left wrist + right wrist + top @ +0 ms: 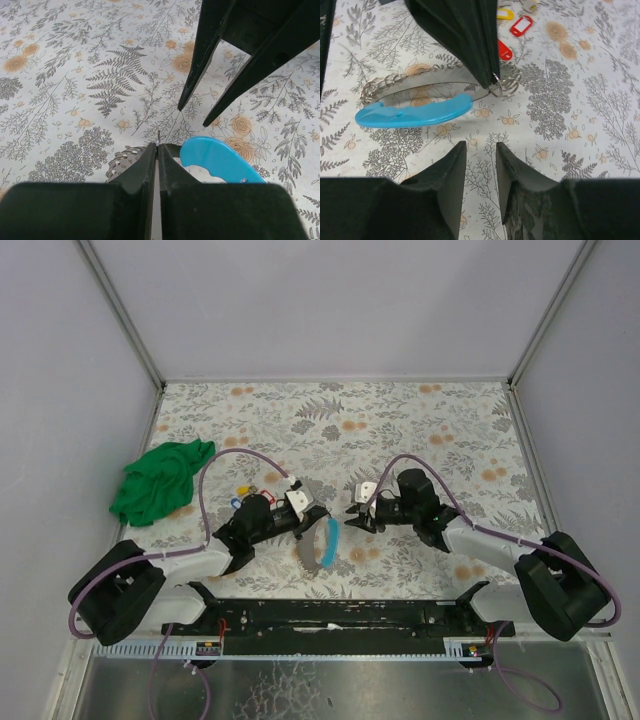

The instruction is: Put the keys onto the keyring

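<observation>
The keyring (321,543) is held above the patterned tabletop (330,420) by the left gripper, toward the near edge and about midway between the left and right edges. It is a long, narrow loop. Its long axis runs from the far side toward the near edge, leaning a little left at its near end. The light-blue arc (415,114) forms its right-hand side and the grey chain-like part (122,162) its left-hand side.

The left gripper (156,149) has its fingers pressed together on the thin wire at the far end of the loop. A short bit of wire shows between the tips. In the right wrist view a small split ring (507,85) sits just beside that pinch point.

The right gripper (480,150) faces it from the right, close by. Its fingers stand apart with bare tabletop showing in the gap and nothing between them. They point at the keyring without touching it.

The keys (243,495), with red, yellow and blue tags, lie scattered on the tabletop left of the keyring, just beyond the left arm's wrist. A crumpled green cloth (160,480) lies by the left edge.
</observation>
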Controlling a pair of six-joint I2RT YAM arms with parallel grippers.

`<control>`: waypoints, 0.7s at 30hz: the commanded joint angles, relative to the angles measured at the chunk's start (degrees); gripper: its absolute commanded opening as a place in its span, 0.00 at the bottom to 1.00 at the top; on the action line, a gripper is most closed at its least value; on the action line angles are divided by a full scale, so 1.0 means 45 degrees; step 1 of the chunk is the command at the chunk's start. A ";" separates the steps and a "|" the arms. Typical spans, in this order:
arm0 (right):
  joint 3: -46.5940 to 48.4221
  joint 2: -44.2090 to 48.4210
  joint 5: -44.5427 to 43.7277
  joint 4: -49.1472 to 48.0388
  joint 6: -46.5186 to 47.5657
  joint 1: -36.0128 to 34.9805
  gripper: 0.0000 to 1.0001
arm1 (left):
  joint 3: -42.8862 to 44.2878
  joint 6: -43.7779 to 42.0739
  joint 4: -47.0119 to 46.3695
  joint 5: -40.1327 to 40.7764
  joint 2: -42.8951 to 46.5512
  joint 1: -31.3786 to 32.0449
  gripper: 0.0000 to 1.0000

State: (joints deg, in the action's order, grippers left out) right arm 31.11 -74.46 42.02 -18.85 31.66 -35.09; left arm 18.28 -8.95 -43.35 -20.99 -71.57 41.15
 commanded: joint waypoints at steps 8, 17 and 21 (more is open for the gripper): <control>-0.0811 -0.0161 -0.1246 -0.6498 -0.4033 0.0005 0.34 | -0.0040 0.0316 -0.0183 0.1853 0.0339 0.0611 0.00; -0.0818 -0.1005 -0.0930 -0.6975 -0.4092 -0.0474 0.34 | 0.0058 0.0610 -0.0286 0.2415 0.0363 0.0832 0.00; -0.0847 -0.1447 -0.1025 -0.7396 -0.4096 -0.0623 0.34 | 0.0076 0.0693 -0.0346 0.2407 0.0348 0.0874 0.00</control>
State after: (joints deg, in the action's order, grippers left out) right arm 27.44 -79.68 37.12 -46.26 14.02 -36.80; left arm 18.24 -6.72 -42.63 -11.70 -70.94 44.64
